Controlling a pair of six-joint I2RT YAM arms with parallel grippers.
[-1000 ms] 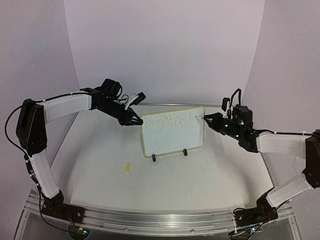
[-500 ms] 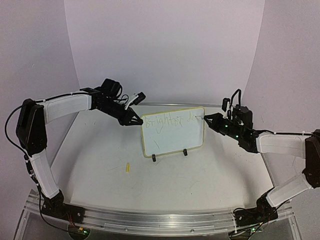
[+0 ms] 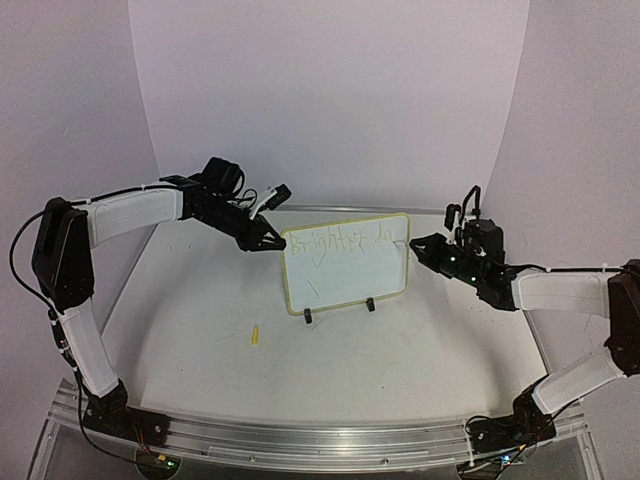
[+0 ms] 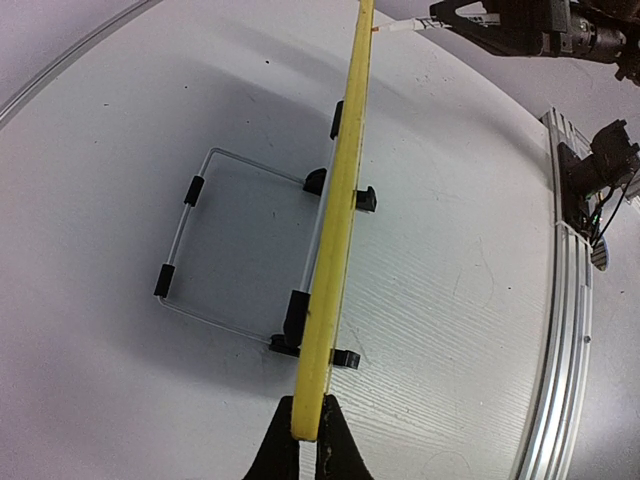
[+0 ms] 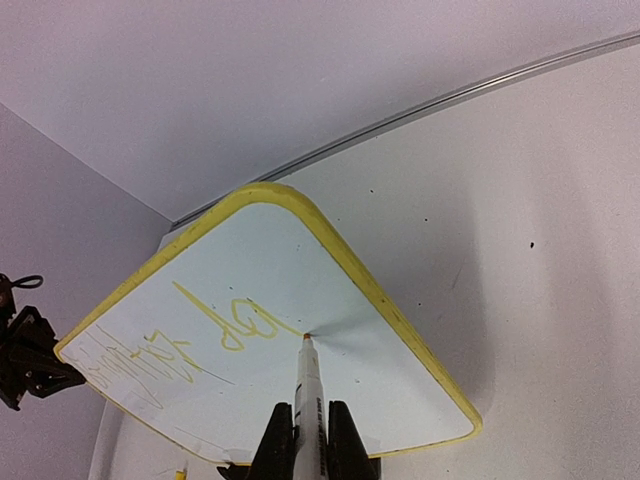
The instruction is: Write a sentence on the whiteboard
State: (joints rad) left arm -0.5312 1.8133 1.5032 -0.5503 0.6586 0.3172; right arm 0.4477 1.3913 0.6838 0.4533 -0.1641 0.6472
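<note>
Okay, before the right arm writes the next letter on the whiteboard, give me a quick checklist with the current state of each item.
1. Grip of the left end effector on the whiteboard edge: ok, clamped on the yellow rim.
2. Board upright on its wire stand: ok.
3. Hold of the right end effector on the marker: ok.
4. Marker tip at the white face, just past the last letter: ok.
5. Room left on the first line: probably not ok, little space before the rim.
6. Ink flow: cannot tell; the writing looks faint.
</note>
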